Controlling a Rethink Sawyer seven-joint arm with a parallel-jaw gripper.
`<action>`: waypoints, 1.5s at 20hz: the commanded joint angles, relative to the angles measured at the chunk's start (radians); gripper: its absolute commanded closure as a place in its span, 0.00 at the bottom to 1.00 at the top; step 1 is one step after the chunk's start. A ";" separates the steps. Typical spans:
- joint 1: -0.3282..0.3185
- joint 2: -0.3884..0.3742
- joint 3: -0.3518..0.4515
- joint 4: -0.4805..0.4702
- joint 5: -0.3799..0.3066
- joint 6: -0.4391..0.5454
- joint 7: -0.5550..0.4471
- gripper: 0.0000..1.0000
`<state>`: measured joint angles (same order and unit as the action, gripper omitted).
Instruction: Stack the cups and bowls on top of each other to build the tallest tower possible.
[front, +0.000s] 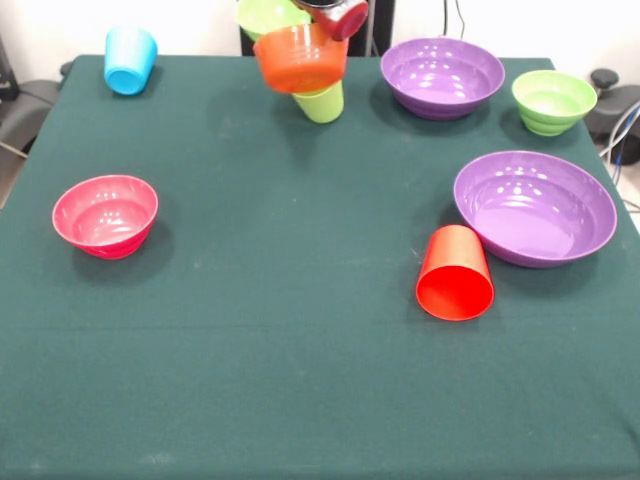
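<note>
Only the red and black end of my gripper (336, 20) shows at the top edge, shut on the rim of the orange bowl (300, 60). That bowl hangs tilted just above and in front of the lime green cup (322, 102). Up with the orange bowl hangs the large lime green bowl (268, 14), partly hidden. A sky blue cup (130, 60) leans at the far left corner. The red cup (455, 272) lies on its side, against the large purple bowl (535, 207). A second purple bowl (442, 75), a small green bowl (553, 100) and a pink bowl (105, 215) stand apart.
A dark green cloth (280, 360) covers the table. Black equipment and cables (620, 110) sit past its right edge, and a dark object (25, 110) lies off the left edge.
</note>
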<state>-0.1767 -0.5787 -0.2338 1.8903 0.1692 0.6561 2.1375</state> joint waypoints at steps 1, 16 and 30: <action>-0.013 0.097 0.133 -0.087 0.013 -0.127 0.077 1.00; -0.007 0.086 0.150 -0.044 0.024 -0.166 0.094 1.00; 0.069 0.000 0.149 0.124 0.108 -0.189 0.203 1.00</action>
<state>-0.1478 -0.5917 -0.2271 1.9319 0.2052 0.6370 2.1389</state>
